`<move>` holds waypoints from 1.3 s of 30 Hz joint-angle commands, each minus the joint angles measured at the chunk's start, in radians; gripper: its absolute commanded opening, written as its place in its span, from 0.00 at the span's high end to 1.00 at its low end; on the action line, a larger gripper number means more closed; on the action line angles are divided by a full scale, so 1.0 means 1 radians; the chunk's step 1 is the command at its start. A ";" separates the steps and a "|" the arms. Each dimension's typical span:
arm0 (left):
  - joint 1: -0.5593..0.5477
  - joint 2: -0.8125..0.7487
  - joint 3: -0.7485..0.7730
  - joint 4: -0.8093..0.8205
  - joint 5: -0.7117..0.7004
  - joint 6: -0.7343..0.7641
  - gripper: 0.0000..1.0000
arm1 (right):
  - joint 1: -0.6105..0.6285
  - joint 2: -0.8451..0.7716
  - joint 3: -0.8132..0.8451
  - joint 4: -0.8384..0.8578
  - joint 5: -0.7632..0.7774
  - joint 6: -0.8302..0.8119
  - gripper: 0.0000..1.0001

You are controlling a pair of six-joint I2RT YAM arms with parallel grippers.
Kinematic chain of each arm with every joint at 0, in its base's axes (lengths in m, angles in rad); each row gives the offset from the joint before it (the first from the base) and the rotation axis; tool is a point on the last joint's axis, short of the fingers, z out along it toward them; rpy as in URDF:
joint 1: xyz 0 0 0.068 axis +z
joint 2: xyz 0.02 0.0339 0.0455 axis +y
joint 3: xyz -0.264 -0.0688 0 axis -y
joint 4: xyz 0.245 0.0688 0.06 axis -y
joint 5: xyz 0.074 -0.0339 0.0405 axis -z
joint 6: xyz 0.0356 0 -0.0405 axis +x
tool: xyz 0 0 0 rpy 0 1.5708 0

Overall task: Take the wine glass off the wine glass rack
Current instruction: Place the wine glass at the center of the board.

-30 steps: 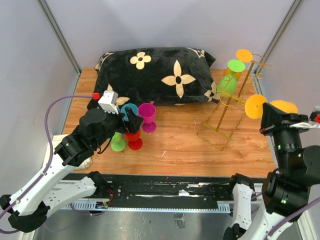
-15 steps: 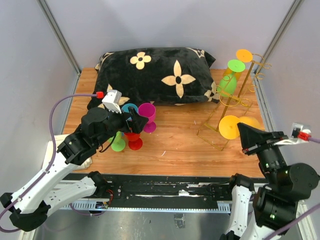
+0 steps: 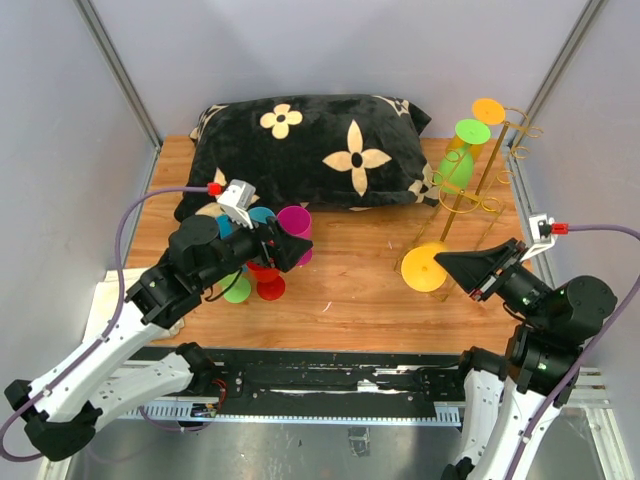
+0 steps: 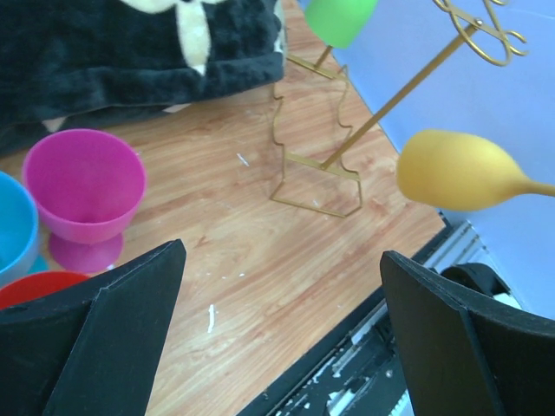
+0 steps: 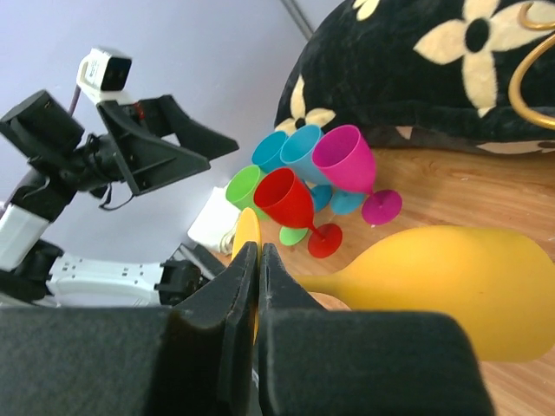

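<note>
The yellow wine glass (image 3: 424,268) is off the gold wire wine glass rack (image 3: 470,190) and hangs over the wood in front of the rack's base. My right gripper (image 3: 442,262) is shut on it by the stem at the foot. In the right wrist view the foot (image 5: 247,232) shows edge-on past the right gripper (image 5: 258,251), and the bowl (image 5: 460,286) bulges to the right. The left wrist view shows that bowl (image 4: 455,169) beside the rack (image 4: 347,139). My left gripper (image 3: 285,245) stands open and empty (image 4: 282,329) over the cups at the left.
A green glass (image 3: 455,165) and an orange one (image 3: 487,110) hang upside down on the rack. Magenta (image 3: 293,222), red (image 3: 265,275), green (image 3: 236,290) and blue cups cluster at the left. A black flowered pillow (image 3: 310,145) fills the back.
My right arm has swung left and down with the yellow glass, from beside the rack to in front of its base. The left gripper has shifted slightly right and stays open.
</note>
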 commanded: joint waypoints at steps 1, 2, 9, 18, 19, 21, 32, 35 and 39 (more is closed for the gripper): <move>0.008 0.031 -0.010 0.120 0.116 -0.020 0.00 | 0.023 -0.007 -0.038 0.106 -0.109 0.005 0.99; 0.008 0.034 -0.013 0.136 0.133 -0.021 0.00 | 0.029 -0.006 -0.042 0.110 -0.114 0.005 0.99; 0.008 0.077 -0.032 0.237 0.236 -0.051 0.00 | 0.061 -0.001 -0.095 0.142 -0.147 -0.014 0.99; 0.008 0.138 -0.047 0.318 0.370 -0.084 0.00 | 0.338 0.043 -0.153 0.132 0.036 -0.110 0.99; 0.008 0.144 -0.044 0.318 0.379 -0.085 0.00 | 0.401 0.057 -0.148 0.105 0.087 -0.145 0.99; 0.008 0.152 -0.042 0.316 0.400 -0.084 0.00 | 0.526 0.088 -0.142 0.091 0.186 -0.191 0.99; 0.008 0.141 -0.056 0.282 0.490 -0.045 0.03 | 1.157 0.322 -0.137 0.265 0.717 -0.415 0.99; 0.008 0.133 -0.070 0.281 0.512 -0.035 0.04 | 1.195 0.344 -0.171 0.380 0.737 -0.421 0.99; 0.008 0.141 -0.074 0.272 0.553 -0.018 0.07 | 1.199 0.346 -0.217 0.500 0.753 -0.402 0.99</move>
